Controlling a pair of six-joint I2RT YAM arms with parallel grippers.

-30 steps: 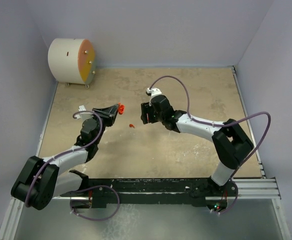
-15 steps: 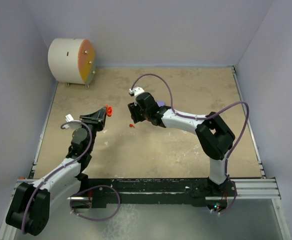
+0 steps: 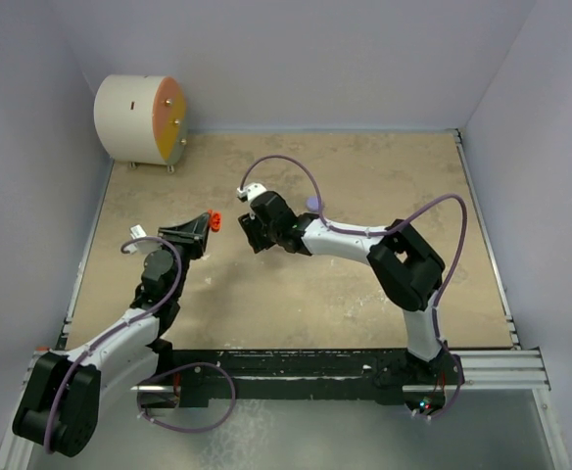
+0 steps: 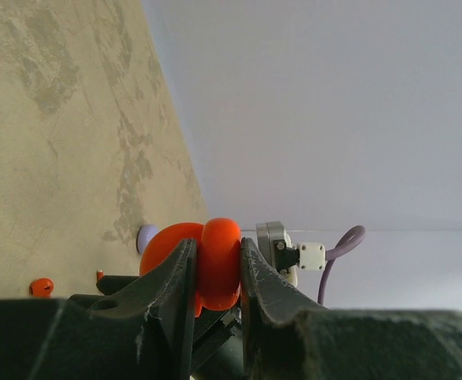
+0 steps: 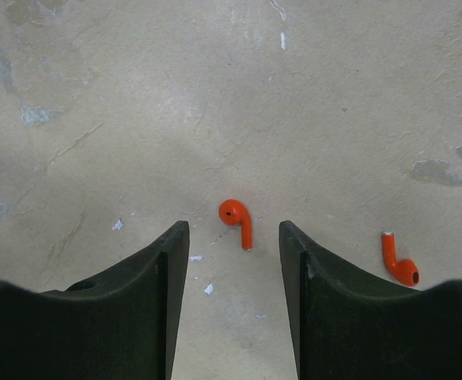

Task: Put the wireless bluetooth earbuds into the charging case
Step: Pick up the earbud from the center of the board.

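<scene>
My left gripper [image 3: 211,219] is shut on a round red charging case [image 4: 215,265], held off the table at the left. My right gripper [image 3: 252,237] is open, low over the table middle. In the right wrist view a tiny red stemmed earbud [image 5: 237,222] lies on the table between the open fingers [image 5: 164,261], untouched. A second red earbud [image 5: 399,263] lies just right of the right finger. A lavender puck [image 3: 312,204] sits behind the right arm and also shows in the left wrist view [image 4: 146,236]. No lavender earbuds are in view.
A white drum with an orange face [image 3: 139,119] stands at the back left corner. Pale walls close the table on the left, back and right. The right arm's purple cable [image 3: 296,166] loops above the wrist.
My right gripper has moved left and now stands over the red earbud. My left arm pulled back to the left with the red case and is still moving slowly.
</scene>
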